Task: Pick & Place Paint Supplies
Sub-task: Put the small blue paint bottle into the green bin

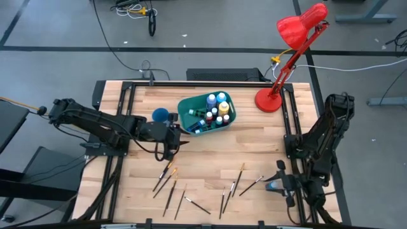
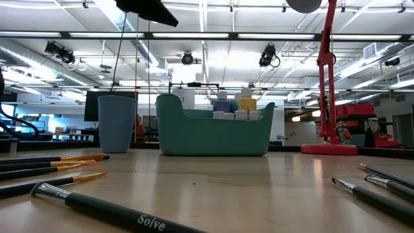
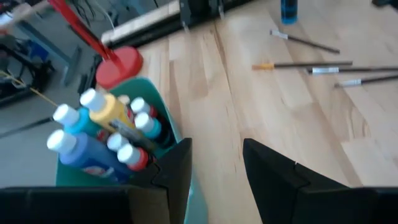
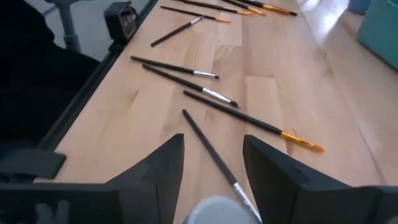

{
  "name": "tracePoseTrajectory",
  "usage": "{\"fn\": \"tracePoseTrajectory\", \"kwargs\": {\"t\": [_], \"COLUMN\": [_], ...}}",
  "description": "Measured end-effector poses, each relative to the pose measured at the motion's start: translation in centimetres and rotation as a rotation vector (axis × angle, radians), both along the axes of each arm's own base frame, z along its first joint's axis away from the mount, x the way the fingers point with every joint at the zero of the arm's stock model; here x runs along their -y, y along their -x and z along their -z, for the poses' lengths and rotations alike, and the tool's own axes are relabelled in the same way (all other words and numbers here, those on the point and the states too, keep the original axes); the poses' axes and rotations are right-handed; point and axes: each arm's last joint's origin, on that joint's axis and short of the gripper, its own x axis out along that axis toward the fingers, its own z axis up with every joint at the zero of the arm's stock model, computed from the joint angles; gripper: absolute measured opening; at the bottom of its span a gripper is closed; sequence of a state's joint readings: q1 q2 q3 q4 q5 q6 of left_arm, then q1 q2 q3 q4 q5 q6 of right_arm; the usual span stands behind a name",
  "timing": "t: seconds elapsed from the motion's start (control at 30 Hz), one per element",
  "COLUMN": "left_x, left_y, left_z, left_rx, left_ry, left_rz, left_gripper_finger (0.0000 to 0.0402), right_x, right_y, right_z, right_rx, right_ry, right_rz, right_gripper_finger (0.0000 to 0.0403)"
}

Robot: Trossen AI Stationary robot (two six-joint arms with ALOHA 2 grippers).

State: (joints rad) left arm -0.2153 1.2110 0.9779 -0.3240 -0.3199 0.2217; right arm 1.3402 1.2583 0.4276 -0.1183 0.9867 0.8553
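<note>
The teal bin (image 1: 206, 113) holds several paint bottles (image 3: 93, 134) with pale caps. My left gripper (image 1: 175, 138) hovers open and empty just off the bin's near left corner (image 3: 186, 186). Several dark-handled brushes (image 1: 168, 172) lie flat on the near half of the table (image 4: 239, 118). One blue bottle (image 1: 273, 186) stands at the near right. My right gripper (image 1: 282, 180) is open above it; its fingers (image 4: 168, 162) stand on either side of the pale cap (image 4: 214, 211) and of one brush (image 4: 208, 146).
A small blue cup (image 1: 160, 115) stands left of the bin, seen too in the low view (image 2: 116, 123). A red desk lamp (image 1: 273, 98) stands at the far right of the table. Bare wood (image 1: 216, 149) lies between the bin and the brushes.
</note>
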Motion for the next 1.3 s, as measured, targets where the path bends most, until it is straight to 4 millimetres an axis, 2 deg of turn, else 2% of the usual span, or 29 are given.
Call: {"fn": "tracePoseTrajectory", "kwargs": {"t": [0.17, 0.27, 0.5, 0.87, 1.03, 1.3], "left_x": [0.0, 0.1, 0.1, 0.1, 0.1, 0.1], "left_y": [-0.2, -0.2, -0.2, -0.2, -0.2, -0.2], "left_z": [-0.3, -0.4, -0.4, -0.4, -0.4, -0.4], "left_rx": [0.041, 0.048, 0.047, 0.048, 0.048, 0.048], "left_ry": [0.009, 0.009, 0.009, 0.009, 0.01, 0.011], "left_rz": [0.0, 0.001, 0.001, 0.001, 0.0, 0.001], "left_gripper_finger": [0.0153, 0.0153, 0.0153, 0.0153, 0.0153, 0.0153], "right_x": [0.2, 1.0, 2.4, 2.3, 2.6, 2.8], "right_y": [0.8, 1.3, 1.6, 0.9, 0.1, -0.9], "right_z": [0.7, 1.4, 3.1, 2.7, 2.8, 2.9], "right_rx": [0.004, 0.043, 0.065, 0.155, 0.135, 0.086], "right_ry": [-0.001, -0.014, -0.186, -0.306, -0.221, -0.206], "right_rz": [-0.033, 0.006, 0.089, 0.158, 0.15, 0.152], "right_gripper_finger": [0.0167, 0.0167, 0.0167, 0.0166, 0.0145, 0.0092]}}
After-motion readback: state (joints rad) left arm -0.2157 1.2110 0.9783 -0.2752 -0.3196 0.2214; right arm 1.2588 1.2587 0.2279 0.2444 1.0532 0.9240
